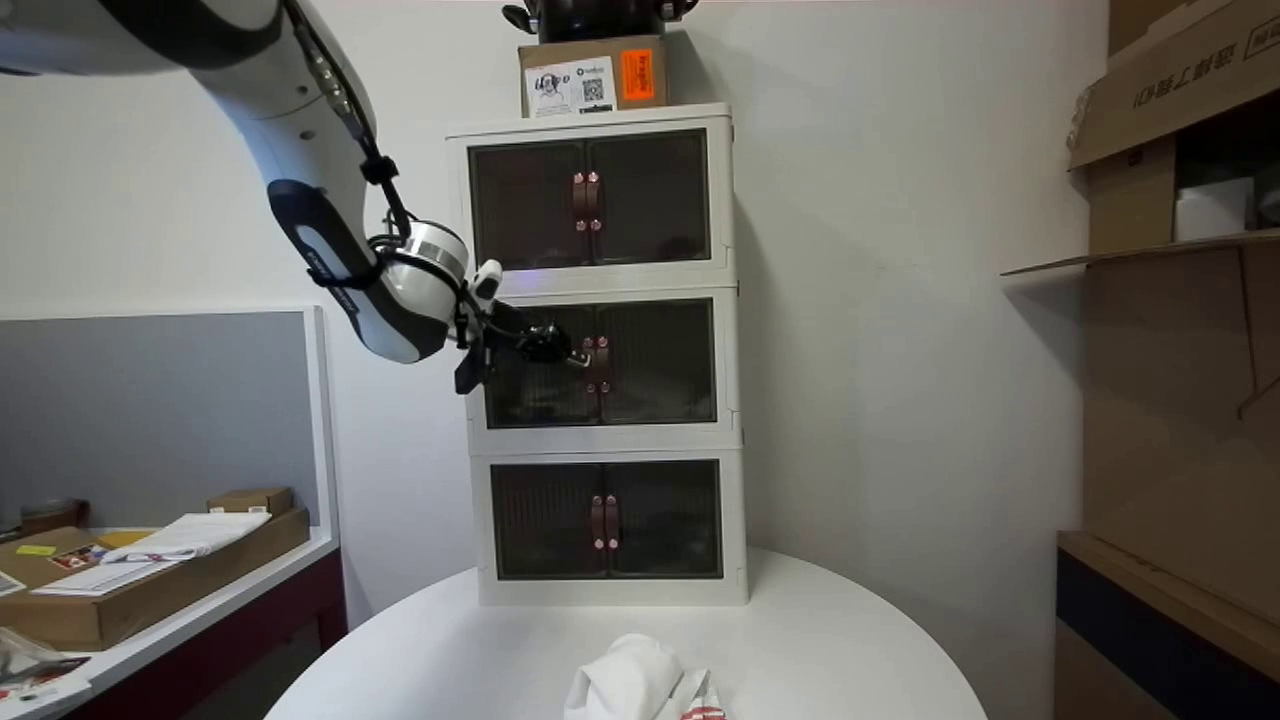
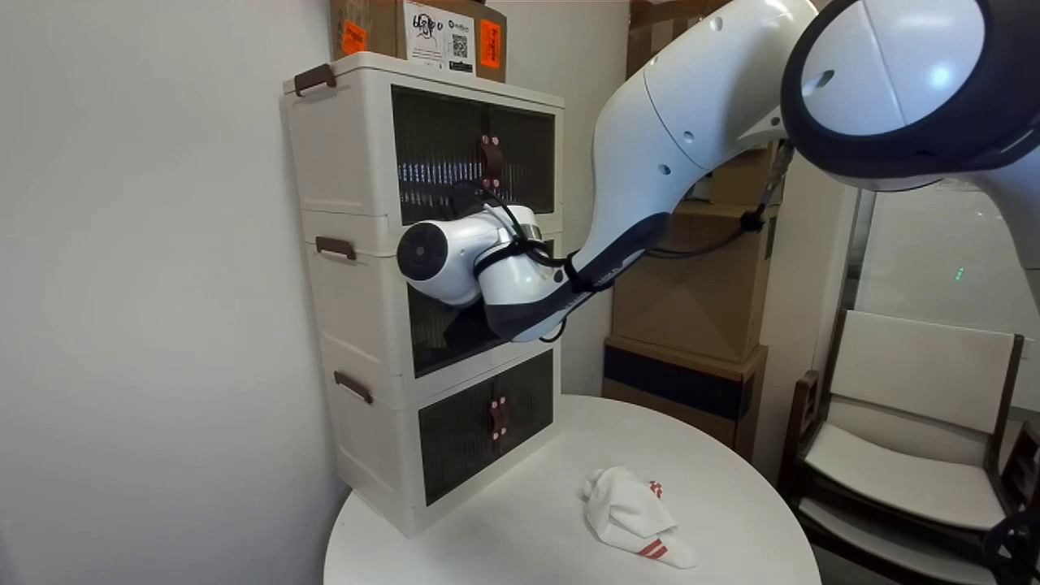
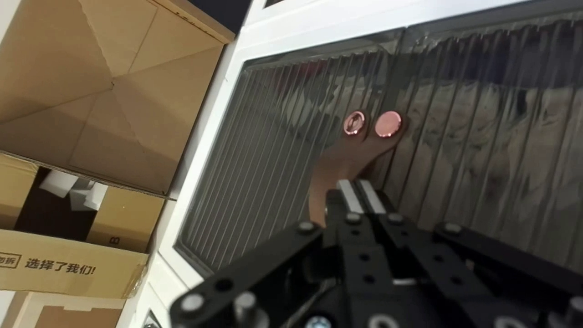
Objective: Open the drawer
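The drawer (image 1: 660,360) is the middle dark grey, white-framed front of the cabinet, and its two panels look closed. In an exterior view the arm covers much of the drawer (image 2: 435,333). It fills much of the wrist view (image 3: 259,150). The reddish handle (image 3: 334,166) is a pair of straps with pink studs; the right strap bends left. My gripper (image 3: 361,196) has its fingers together with a thin dark gap and nothing visible between them. The fingertips are at the handle's right side, the left one against or very near the straps. In an exterior view my gripper (image 1: 580,358) is at the handle.
The top front (image 1: 650,200) and bottom front (image 1: 662,520) are closed. The cabinet stands on a round white table (image 1: 850,620) with a white cloth (image 2: 626,512). A cardboard box (image 1: 645,75) sits on top of the cabinet. Large cardboard boxes (image 2: 691,284) stand beside it.
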{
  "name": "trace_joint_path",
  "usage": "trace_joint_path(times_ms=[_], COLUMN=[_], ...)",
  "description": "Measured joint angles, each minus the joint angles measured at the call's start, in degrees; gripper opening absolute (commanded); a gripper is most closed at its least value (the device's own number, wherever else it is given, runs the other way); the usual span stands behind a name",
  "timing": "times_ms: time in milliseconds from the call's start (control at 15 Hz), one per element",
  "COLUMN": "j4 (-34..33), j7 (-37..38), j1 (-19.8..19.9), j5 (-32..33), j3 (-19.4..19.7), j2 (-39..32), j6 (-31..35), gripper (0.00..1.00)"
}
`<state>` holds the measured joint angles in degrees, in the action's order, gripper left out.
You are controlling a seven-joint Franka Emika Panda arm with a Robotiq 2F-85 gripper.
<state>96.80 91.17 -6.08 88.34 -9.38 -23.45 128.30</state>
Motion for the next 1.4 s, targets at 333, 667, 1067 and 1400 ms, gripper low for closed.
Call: trace_joint_path(times_ms=[333, 667, 1067, 1400], j4=[1.2, 7.3, 15.2, 18.1], j7=[-0.4, -0.4, -0.4, -0.4], j1=[-0.1, -0.2, -0.2, -1.4], j5=[-0.2, -1.1, -2.6, -2.6], j3=[0.0, 0.0, -0.2, -0.6], j2=[0.8, 5.5, 12.1, 15.6], j6=[0.7, 1.3, 3.4, 6.0], gripper=[0.0, 0.0, 0.41, 0.81])
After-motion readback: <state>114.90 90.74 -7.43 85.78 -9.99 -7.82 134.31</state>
